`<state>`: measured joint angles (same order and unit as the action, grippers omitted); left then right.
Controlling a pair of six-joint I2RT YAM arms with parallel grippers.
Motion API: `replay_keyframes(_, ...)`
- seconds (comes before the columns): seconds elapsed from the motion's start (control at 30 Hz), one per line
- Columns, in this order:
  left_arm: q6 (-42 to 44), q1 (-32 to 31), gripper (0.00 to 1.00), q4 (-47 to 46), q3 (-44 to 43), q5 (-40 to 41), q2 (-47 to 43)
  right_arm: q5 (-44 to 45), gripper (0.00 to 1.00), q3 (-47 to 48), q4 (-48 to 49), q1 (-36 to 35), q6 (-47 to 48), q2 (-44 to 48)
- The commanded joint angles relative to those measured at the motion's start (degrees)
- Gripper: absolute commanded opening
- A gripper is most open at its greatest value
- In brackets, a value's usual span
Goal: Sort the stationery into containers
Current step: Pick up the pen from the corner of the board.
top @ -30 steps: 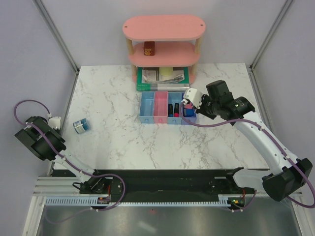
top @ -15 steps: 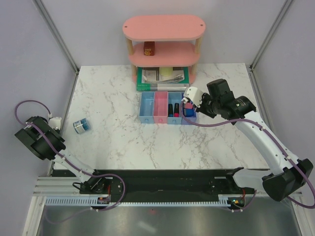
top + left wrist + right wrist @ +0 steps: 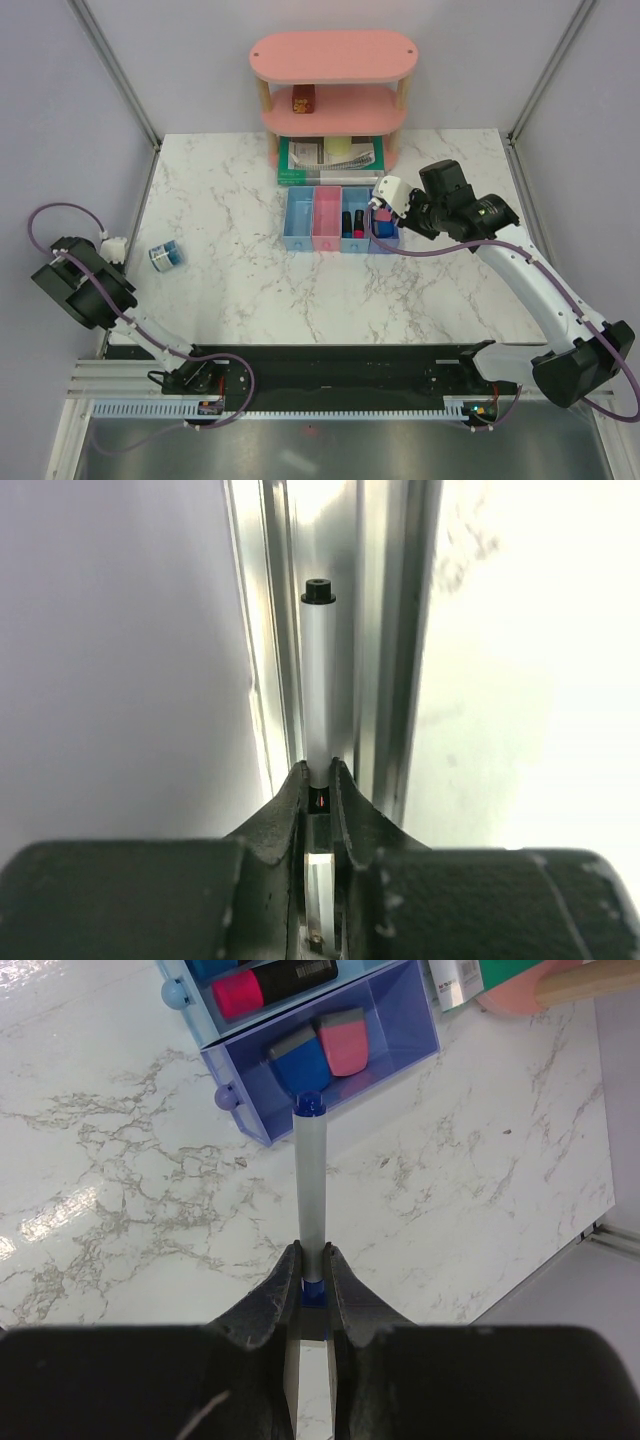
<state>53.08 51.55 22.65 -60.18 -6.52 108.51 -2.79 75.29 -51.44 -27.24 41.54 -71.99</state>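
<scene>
My left gripper (image 3: 318, 780) sits at the far left edge of the marble table (image 3: 250, 300), up against the aluminium rail (image 3: 385, 630). Its fingers are clamped on a thin white black-capped pen (image 3: 318, 680) that points away from the wrist along the rail. The blue patterned tape roll (image 3: 166, 256) lies on the table just right of that gripper, untouched.

My right gripper (image 3: 312, 1260) hangs beside the right end of the row of trays (image 3: 300, 222). Its fingers are closed on a thin white blue-capped pen (image 3: 310, 1180). The pen's capped end reaches over the near end of the purple-blue tray (image 3: 360, 1090); I cannot tell whether it touches anything inside. In that tray a blue eraser-like block (image 3: 297, 1060) and the pink eraser (image 3: 343, 1042) lie side by side. The light blue tray next to it holds a pink-and-black highlighter (image 3: 275, 982).
</scene>
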Motion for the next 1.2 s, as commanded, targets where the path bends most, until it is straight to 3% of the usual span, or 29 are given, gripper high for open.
replay_keyframes(0.0, -2.9, 10.9, 0.02, 12.5, -4.1, -9.9, -4.6, -1.2, 0.18, 2.8, 0.3, 0.2, -0.9, -0.1)
replay_keyframes(0.43, -11.2, 10.9, 0.02, 14.8, -9.8, -24.9, -20.1, -0.9, 0.18, 1.9, 0.3, 0.0, -0.9, 0.3)
replay_keyframes(0.73, -13.1, 7.1, 0.02, 21.1, -13.6, -30.6, -27.0, -1.1, 0.18, 1.4, 1.0, 0.0, -1.1, 0.3)
replay_keyframes(0.83, -14.8, 3.6, 0.02, 23.8, -16.2, -31.2, -29.0, -1.0, 0.18, 1.4, 1.1, 0.1, -1.2, 0.3)
replay_keyframes(1.17, -26.9, -19.1, 0.02, 27.5, -23.0, -27.1, -31.8, -1.6, 0.18, 0.7, 1.9, 0.1, -2.3, -0.1)
